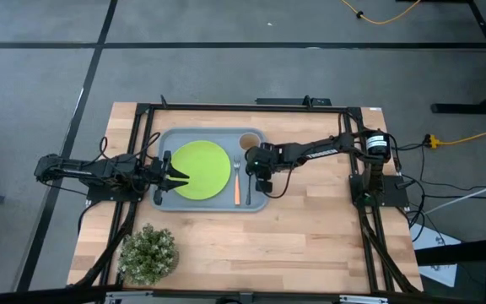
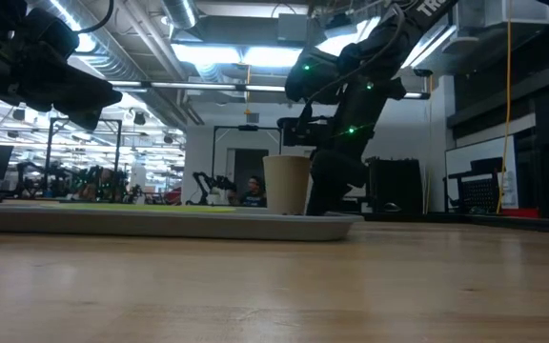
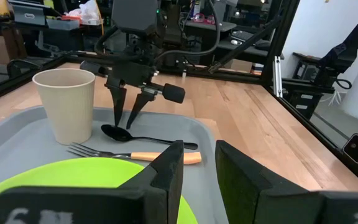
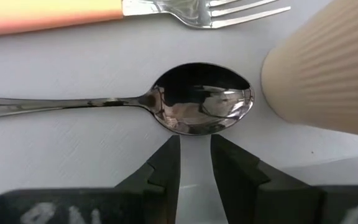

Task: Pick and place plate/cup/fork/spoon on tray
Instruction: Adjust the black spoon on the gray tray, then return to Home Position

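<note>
The grey-blue tray [image 1: 165, 200] lies at the table's middle. On it rest the lime-green plate [image 1: 201, 169], the beige cup [image 1: 250, 141] upright at the far right corner, the orange-handled fork [image 1: 237, 184] and the dark spoon [image 1: 247, 187], side by side right of the plate. My right gripper [image 4: 195, 158] points down just above the spoon's bowl [image 4: 204, 99], its fingers a narrow gap apart. It shows in the left wrist view [image 3: 125, 121] beside the cup [image 3: 67, 102]. My left gripper [image 3: 197, 177] is open over the plate's left part [image 1: 184, 173].
A potted plant [image 1: 148, 252] stands at the table's near left corner. Black frame rails [image 1: 226, 107] run along the far edge and both sides. Bare wood [image 1: 310, 236] lies near and right of the tray.
</note>
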Controlling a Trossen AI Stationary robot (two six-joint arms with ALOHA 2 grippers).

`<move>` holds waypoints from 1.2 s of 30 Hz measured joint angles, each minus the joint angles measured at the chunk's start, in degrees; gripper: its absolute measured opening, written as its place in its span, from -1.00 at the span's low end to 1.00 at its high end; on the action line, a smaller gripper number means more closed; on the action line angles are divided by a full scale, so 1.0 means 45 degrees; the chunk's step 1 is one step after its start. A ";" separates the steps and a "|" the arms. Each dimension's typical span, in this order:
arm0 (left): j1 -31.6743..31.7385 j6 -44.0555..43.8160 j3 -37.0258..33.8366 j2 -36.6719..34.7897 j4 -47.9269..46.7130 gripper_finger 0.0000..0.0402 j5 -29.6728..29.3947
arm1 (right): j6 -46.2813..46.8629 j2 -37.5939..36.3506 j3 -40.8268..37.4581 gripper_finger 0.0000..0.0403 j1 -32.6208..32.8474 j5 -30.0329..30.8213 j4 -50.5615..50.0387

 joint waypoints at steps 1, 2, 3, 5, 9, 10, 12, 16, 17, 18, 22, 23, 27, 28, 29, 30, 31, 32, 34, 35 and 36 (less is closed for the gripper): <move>-0.0002 -0.0003 0.0000 0.0003 0.0000 -0.57 -0.0003 | 0.0019 0.0000 0.0000 -0.53 0.0000 -0.0001 -0.0005; -0.0005 -0.0002 0.0000 0.0001 0.0000 -0.57 0.0001 | 0.0063 0.0000 0.0000 -0.53 0.0000 -0.0001 -0.0011; -0.0003 -0.0004 0.0000 0.0003 0.0000 -0.57 -0.0003 | 0.0139 0.0000 0.0000 -0.53 0.0000 -0.0002 -0.0025; -0.0003 0.0001 0.0000 0.0004 0.0000 -0.57 0.0001 | 0.0260 0.0000 0.0000 -0.53 0.0000 -0.0021 -0.0014; -0.0005 0.0001 0.0000 -0.0001 0.0000 -0.57 0.0001 | 0.0260 0.0000 0.0000 -0.53 0.0005 -0.0040 0.0073; -0.0005 -0.0003 0.0000 0.0000 0.0000 -0.57 0.0001 | 0.0260 0.0000 0.0000 -0.53 0.0005 -0.0040 0.0128; -0.0004 -0.0001 0.0000 0.0002 0.0001 -0.57 -0.0002 | 0.0259 0.0000 0.0000 -0.53 0.0005 -0.0040 0.0210; -0.0002 -0.0003 0.0000 0.0001 0.0000 -0.57 0.0001 | 0.0245 0.0000 0.0000 -0.53 0.0005 -0.0045 0.0329; 0.0000 -0.0001 0.0000 0.0001 0.0000 -0.57 -0.0002 | 0.0249 0.0000 0.0000 -0.53 0.0005 -0.0041 0.0304; -0.0003 -0.0004 0.0000 0.0001 0.0003 -0.57 0.0001 | 0.0274 0.0000 0.0003 -0.53 0.0005 -0.0032 0.0241; -0.0005 -0.0004 0.0000 -0.0001 0.0000 -0.57 0.0001 | 0.0663 -0.0225 0.0005 -0.53 0.0019 0.0063 -0.0468; 0.0000 0.0001 0.0000 0.0004 0.0000 -0.57 -0.0004 | 0.0790 -0.0340 0.0006 -0.53 0.0074 0.0189 -0.0619; -0.0002 0.0001 0.0000 0.0002 0.0000 -0.57 -0.0001 | 0.1347 -0.0964 0.0015 -0.53 0.0372 0.0763 -0.1076; -0.0002 0.0001 0.0000 0.0004 0.0000 -0.57 -0.0004 | 0.1545 -0.1181 0.0015 -0.53 0.0477 0.0756 -0.1147; -0.0004 0.0001 0.0000 0.0000 0.0000 -0.57 0.0001 | 0.1695 -0.1400 0.0015 -0.53 0.0583 0.0742 -0.1144; 0.0000 -0.0004 0.0000 0.0004 0.0000 -0.57 0.0000 | 0.1829 -0.1637 0.0015 -0.53 0.0691 0.0682 -0.1124; -0.0005 -0.0004 0.0000 -0.0001 0.0000 -0.57 -0.0004 | 0.1926 -0.1876 0.0015 -0.53 0.0795 0.0578 -0.1117; -0.0005 -0.0002 0.0000 0.0000 0.0000 -0.57 -0.0001 | 0.1948 -0.2117 0.0015 -0.53 0.0864 0.0334 -0.1048; -0.0004 0.0001 0.0000 0.0003 0.0000 -0.57 0.0001 | 0.3106 -0.2566 0.0046 -0.53 0.1054 -0.0680 -0.1250; -0.0001 -0.0003 0.0000 0.0004 0.0000 -0.57 -0.0003 | 0.3440 -0.2754 0.0049 -0.53 0.1139 -0.1332 -0.1604; -0.0003 0.0001 0.0000 -0.0001 0.0000 -0.57 0.0001 | 0.3477 -0.2861 0.0049 -0.53 0.1240 -0.1908 -0.2062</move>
